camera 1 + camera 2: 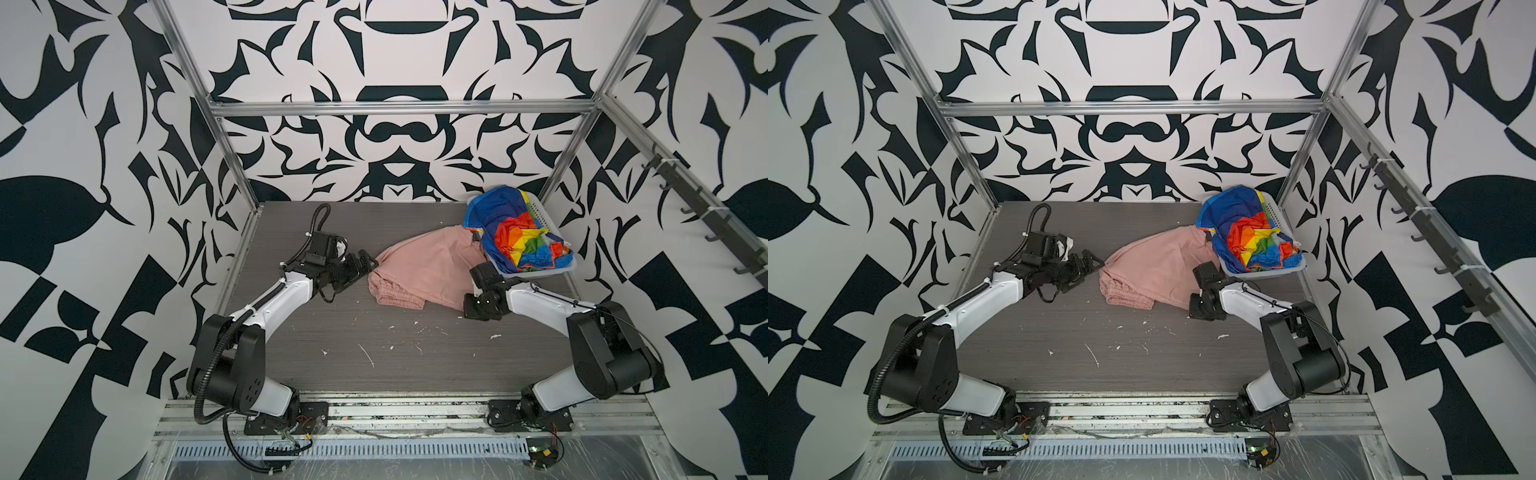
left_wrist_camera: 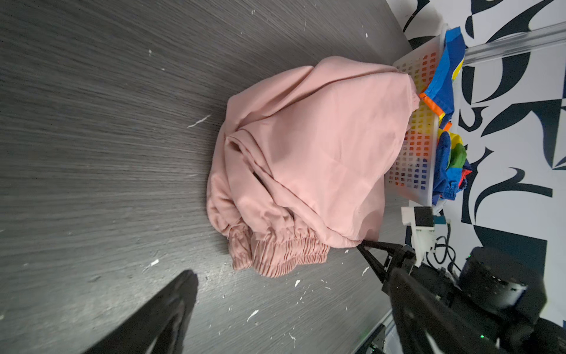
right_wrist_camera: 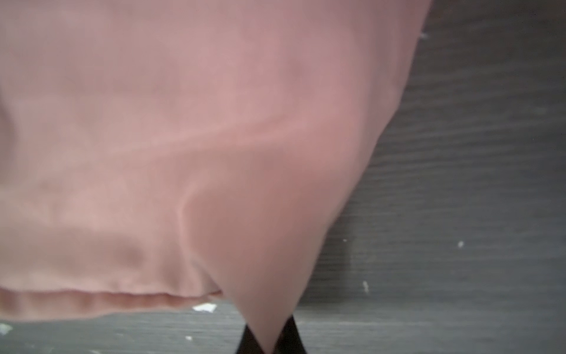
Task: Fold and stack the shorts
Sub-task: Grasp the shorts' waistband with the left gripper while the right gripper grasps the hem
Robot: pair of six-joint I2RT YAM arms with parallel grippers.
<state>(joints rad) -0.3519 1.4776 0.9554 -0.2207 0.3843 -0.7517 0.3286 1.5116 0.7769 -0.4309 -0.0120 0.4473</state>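
The right gripper [image 3: 269,343] pinched a corner of the pink shorts [image 3: 214,138]; the left gripper [image 1: 365,262] gaped empty. Nothing was folded; the rainbow shorts [image 1: 515,237] lay in the basket [image 1: 540,214].

**Patterned walls around a grey worktop**

The back wall [image 1: 399,137] and the side walls [image 1: 83,208] carry a bold black-and-white pattern of curved and angular shapes. A silver aluminium frame [image 1: 399,109] runs across the back wall and rises at the corners. The tabletop [image 1: 374,345] is dark grey with a fine wood grain, scattered with small white flecks [image 1: 366,355]. A dark rail of hooks [image 1: 698,199] slants along the right wall. At the near edge lie metal rails [image 1: 415,411] and a pale slotted duct [image 1: 374,451]. The light is even and soft, and the shadows are faint.
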